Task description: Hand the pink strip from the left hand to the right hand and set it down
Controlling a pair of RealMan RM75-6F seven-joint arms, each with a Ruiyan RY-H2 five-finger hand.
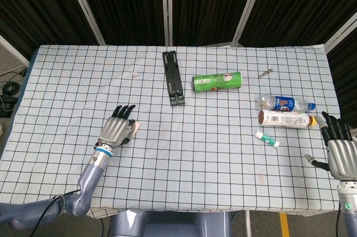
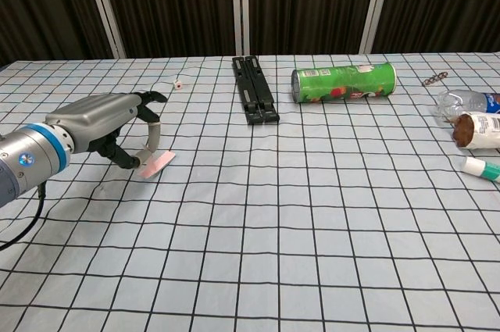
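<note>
The pink strip is small and flat, lying at the left of the checked table with one end tilted up off the cloth. My left hand arches over it and pinches its near end between the thumb and a fingertip. In the head view the strip peeks out at the right of my left hand. My right hand stays at the table's right edge, far from the strip, fingers spread and holding nothing. The chest view does not show it.
A black folded stand and a green can on its side lie at the back middle. At the right lie a water bottle, a yellow-capped bottle and a small white-green tube.
</note>
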